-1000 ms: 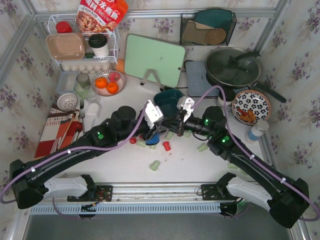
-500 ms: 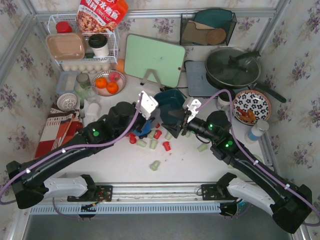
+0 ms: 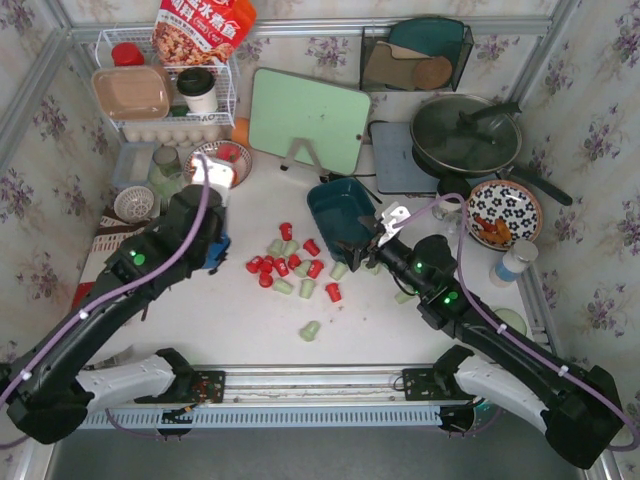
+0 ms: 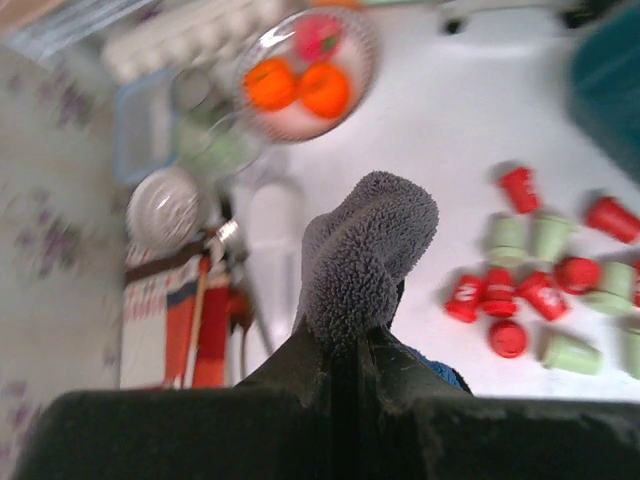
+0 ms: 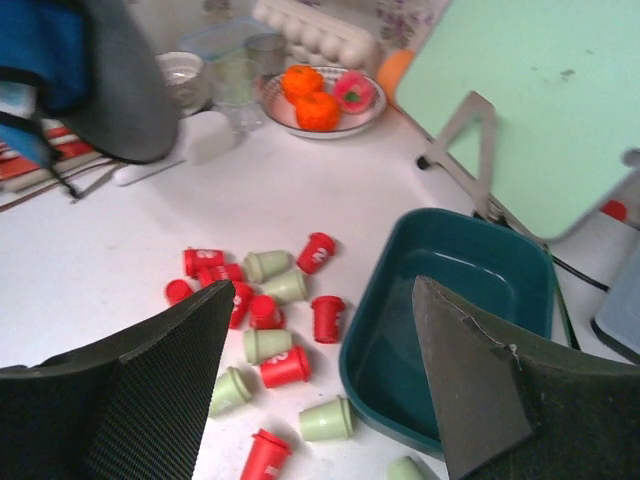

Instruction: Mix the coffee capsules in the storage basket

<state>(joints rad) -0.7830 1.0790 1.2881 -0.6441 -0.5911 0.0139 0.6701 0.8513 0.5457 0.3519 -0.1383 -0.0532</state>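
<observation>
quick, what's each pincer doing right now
left pincer: closed; whether it holds anything cannot be told
right pincer: open, holding nothing

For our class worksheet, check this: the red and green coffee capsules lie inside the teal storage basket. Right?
No. The red and green coffee capsules lie scattered on the table beside the teal storage basket, not inside it. The right wrist view shows the visible part of its interior bare.
</observation>
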